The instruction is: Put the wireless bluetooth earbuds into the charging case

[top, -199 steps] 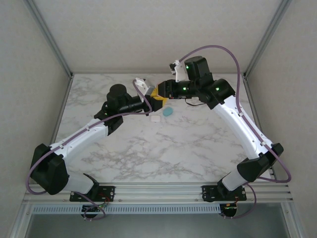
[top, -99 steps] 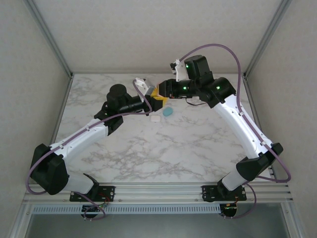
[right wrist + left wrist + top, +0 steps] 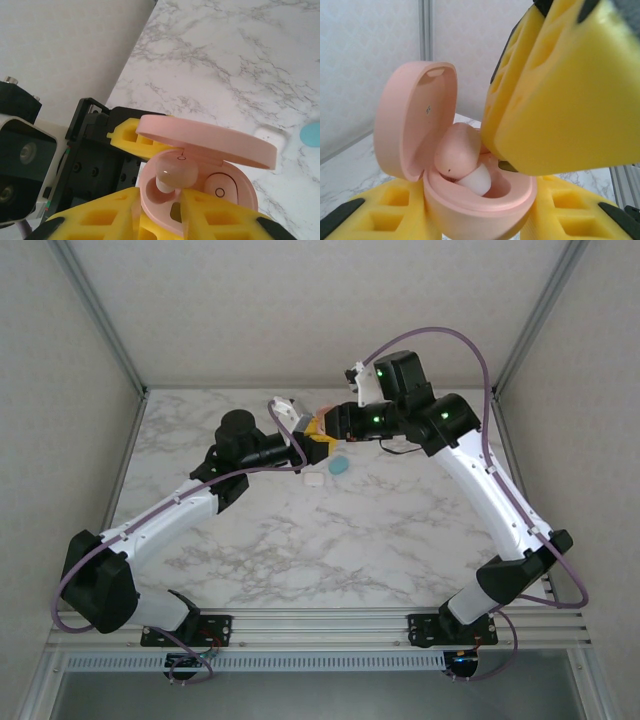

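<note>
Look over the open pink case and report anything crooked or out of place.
One earbud stands proud of its well in the pink case, tilted rather than flush, close beside the right end effector. The second earbud beside it lies flat in its well.

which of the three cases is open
The pink case, held in the left gripper, lid hinged up; the teal case and white case lie shut on the table.
</note>
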Controlling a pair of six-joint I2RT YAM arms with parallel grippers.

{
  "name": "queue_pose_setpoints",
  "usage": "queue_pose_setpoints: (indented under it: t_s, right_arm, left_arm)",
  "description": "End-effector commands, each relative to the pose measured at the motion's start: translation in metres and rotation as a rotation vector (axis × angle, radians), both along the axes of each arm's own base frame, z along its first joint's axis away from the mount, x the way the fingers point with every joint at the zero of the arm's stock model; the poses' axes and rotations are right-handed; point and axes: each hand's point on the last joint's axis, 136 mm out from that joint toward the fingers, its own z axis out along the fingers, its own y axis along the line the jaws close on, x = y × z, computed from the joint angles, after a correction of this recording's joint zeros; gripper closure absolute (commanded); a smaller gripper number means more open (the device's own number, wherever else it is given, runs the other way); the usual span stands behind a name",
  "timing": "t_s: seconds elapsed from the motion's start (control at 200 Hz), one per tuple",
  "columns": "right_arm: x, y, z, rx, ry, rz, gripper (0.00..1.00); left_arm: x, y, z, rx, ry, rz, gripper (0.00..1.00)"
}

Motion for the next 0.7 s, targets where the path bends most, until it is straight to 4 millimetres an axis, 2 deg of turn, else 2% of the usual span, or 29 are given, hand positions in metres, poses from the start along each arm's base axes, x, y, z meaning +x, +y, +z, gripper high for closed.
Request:
queue_pose_setpoints:
  t_s: [0.0, 0.095, 0.29, 0.516, 0.696]
  right_arm:
    - [-0.009, -0.008, 0.020, 0.019, -0.053, 0.004, 0.70]
    - [-0.006, -0.013, 0.029, 0.027, -0.089, -0.029, 0.70]
    - [0.006, -0.015, 0.033, 0.032, -0.116, -0.083, 0.69]
    - [0.016, -0.001, 0.029, 0.041, -0.086, -0.065, 0.69]
    - [0.012, 0.009, 0.026, 0.058, -0.056, -0.005, 0.71]
  left_arm:
    - [-0.012, 0.002, 0.034, -0.058, -0.096, -0.018, 0.94]
    - [-0.013, 0.003, 0.034, -0.057, -0.097, -0.019, 0.94]
    - [-0.014, 0.003, 0.033, -0.056, -0.096, -0.023, 0.94]
    - [-0.015, 0.003, 0.032, -0.056, -0.090, -0.031, 0.94]
    - [-0.014, 0.002, 0.030, -0.053, -0.087, -0.025, 0.94]
